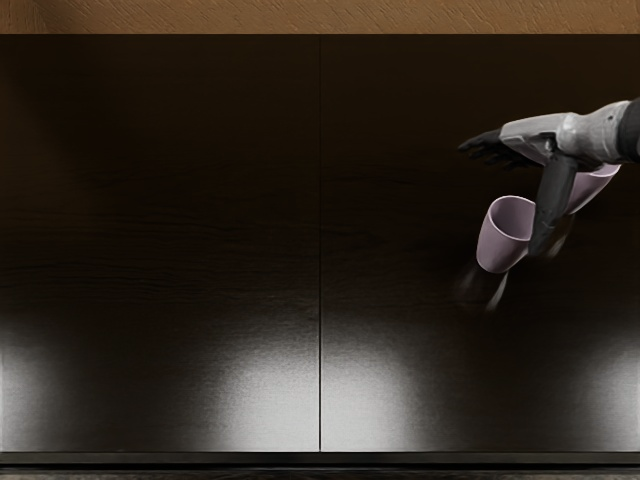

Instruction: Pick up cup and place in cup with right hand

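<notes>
- The dark table [180, 459] has its front edge nearest the camera, running across the bottom of the view, and a thin straight seam [320, 300] divides its top down the middle.
- Bright patches of light [275, 400] lie on the front part of the wood.
- The front cup [494, 248], pale purple, is on the right half of the table, with its mouth up and its body narrowing toward the bottom. Faint pale reflections [497, 290] show just below it.
- The right hand [510, 180] comes in from the right edge, above the back part of the table. Its fingers [482, 147] are stretched out to the left and the thumb [552, 205] points down, well apart from them; it is clamped on nothing.
- The thumb overlaps the right side of the front cup; whether they touch, I cannot tell.
- The back cup [593, 188], the same purple, is right of the thumb and partly hidden by the hand. Whether it is upright or tilted is unclear.
- A brown textured surface [320, 16] shows beyond the table's far edge.
</notes>
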Controlling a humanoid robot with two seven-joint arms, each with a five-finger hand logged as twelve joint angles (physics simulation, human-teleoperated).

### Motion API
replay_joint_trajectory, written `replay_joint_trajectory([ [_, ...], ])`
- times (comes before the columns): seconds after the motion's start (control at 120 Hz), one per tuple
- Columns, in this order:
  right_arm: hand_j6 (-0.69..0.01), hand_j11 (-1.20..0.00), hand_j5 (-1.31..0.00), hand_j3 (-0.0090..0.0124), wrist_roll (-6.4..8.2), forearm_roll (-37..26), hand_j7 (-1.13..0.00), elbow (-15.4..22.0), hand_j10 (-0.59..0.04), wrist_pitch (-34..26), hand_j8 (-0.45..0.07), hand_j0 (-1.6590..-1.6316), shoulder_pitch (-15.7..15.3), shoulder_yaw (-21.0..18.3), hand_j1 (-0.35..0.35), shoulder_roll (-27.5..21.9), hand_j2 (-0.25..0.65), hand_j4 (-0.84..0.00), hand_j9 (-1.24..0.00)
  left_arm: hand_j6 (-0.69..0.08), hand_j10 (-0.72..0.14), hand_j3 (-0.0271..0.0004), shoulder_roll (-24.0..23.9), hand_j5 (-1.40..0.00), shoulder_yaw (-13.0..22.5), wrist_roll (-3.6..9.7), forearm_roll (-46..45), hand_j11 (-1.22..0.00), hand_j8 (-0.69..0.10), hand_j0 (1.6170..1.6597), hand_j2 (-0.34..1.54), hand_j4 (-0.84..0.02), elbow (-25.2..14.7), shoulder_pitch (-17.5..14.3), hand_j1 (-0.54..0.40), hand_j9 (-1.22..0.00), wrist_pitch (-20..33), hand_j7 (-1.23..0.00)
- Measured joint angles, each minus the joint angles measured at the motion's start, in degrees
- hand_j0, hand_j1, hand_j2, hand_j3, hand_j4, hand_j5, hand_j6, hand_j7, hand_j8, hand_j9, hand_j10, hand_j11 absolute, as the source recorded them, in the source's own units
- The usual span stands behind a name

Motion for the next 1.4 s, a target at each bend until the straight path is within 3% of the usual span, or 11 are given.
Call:
replay_joint_trajectory([
  [0.267, -0.104, -0.13, -0.13, 0.0, 0.0, -6.43, -0.13, 3.56, -0.101, -8.13, -0.102, -1.6581, -0.51, -3.62, -0.235, -0.96, -0.018, -0.102, -0.13, 0.0, 0.0, 0.0, 0.0, 0.0, -0.01, 0.0, 0.0, 0.0, 0.0, 1.6581, 0.0, 0.0, -0.01, 0.06, 0.349, 0.0, 0.0, 0.0],
  [0.55, -0.119, -0.14, -0.14, 0.0, 0.0, -12.92, -0.14, 4.43, -0.116, -16.15, -0.118, -1.6581, -5.91, -5.01, -0.218, -0.4, -0.02, -0.117, -0.14, 0.0, 0.0, 0.0, 0.0, 0.0, -0.08, 0.0, 0.0, 0.0, 0.0, 1.6581, 0.0, 0.0, 0.06, 0.68, 0.349, 0.0, 0.0, 0.0],
  [0.658, -0.121, -0.15, -0.15, 0.0, 0.0, -15.0, -0.15, 4.47, -0.117, -18.67, -0.119, -1.658, -8.0, -4.67, -0.217, 0.56, -0.02, -0.118, -0.15, 0.0, 0.0, 0.0, 0.0, 0.0, -0.09, 0.0, -0.01, 0.0, 0.0, 1.6581, 0.0, 0.0, 0.07, 0.85, 0.349, 0.0, 0.0, 0.0],
  [0.875, -0.123, -0.15, -0.15, 0.0, 0.0, -18.1, -0.15, 4.32, -0.119, -20.32, -0.121, -1.658, -13.98, -0.13, -0.215, 2.0, -0.02, -0.121, -0.15, 0.0, 0.0, 0.0, 0.0, 0.0, -0.09, 0.0, -0.01, 0.0, 0.0, 1.6581, 0.0, 0.0, 0.08, 1.1, 0.349, 0.0, 0.0, 0.0],
  [1.258, -0.154, -0.19, -0.19, 0.0, 0.0, -21.19, -0.19, -0.43, -0.15, -23.35, -0.152, -1.658, -17.51, 0.92, -0.178, 6.3, -0.026, -0.151, -0.19, 0.0, 0.0, 0.0, 0.0, 0.0, -0.09, 0.0, -0.01, 0.0, 0.0, 1.6581, 0.0, 0.0, 0.08, 1.21, 0.349, 0.0, 0.0, 0.0],
  [1.4, -0.197, -0.25, -0.25, 0.0, 0.0, -22.04, -0.25, -2.77, -0.194, -23.72, -0.196, -1.658, -18.3, 0.98, -0.125, 7.91, -0.035, -0.195, -0.25, 0.0, 0.0, 0.0, 0.0, 0.0, -0.09, 0.0, 0.0, 0.0, 0.0, 1.6581, 0.0, 0.0, 0.08, 1.21, 0.349, 0.0, 0.0, 0.0],
])
